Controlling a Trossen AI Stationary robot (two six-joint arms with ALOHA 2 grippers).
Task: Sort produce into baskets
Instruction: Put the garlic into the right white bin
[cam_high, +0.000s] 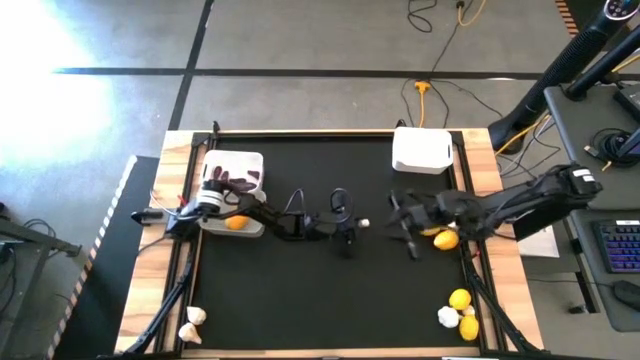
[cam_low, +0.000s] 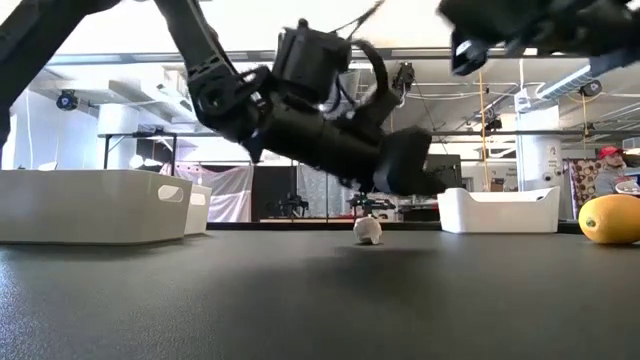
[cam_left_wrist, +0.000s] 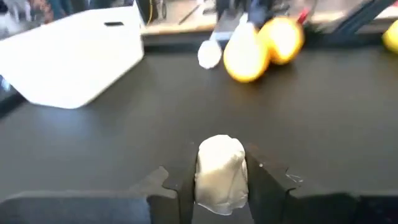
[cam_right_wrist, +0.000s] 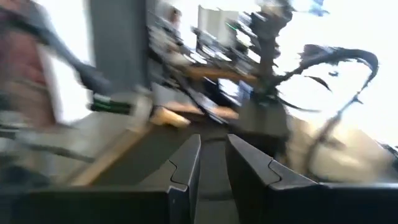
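My left gripper (cam_high: 352, 228) reaches to mid-table and is shut on a white garlic bulb (cam_high: 364, 223), also in the low view (cam_low: 368, 230). My right gripper (cam_high: 397, 215) hovers just right of it, empty, its fingers a narrow gap apart (cam_right_wrist: 212, 146). Two oranges lie on the mat beside the right arm. At the left stand two white baskets: one (cam_high: 250, 160) holds dark purple pieces (cam_high: 232, 182), the other (cam_high: 212, 224) an orange (cam_high: 237, 223). A third basket (cam_high: 423, 150) stands at the far right. My left gripper pinches the garlic bulb's two sides (cam_left_wrist: 202, 177) between its two fingers. The fingers come nearly level from the table's left. The low view shows the bulb's underside on or just above the mat; I cannot tell which.
Two garlic bulbs (cam_high: 192, 322) lie at the near left corner. Two lemons (cam_high: 462, 310) and a garlic bulb (cam_high: 447, 316) lie at the near right corner. The black mat's near middle (cam_high: 320, 300) is bare. A person (cam_low: 608, 165) shows in the room beyond.
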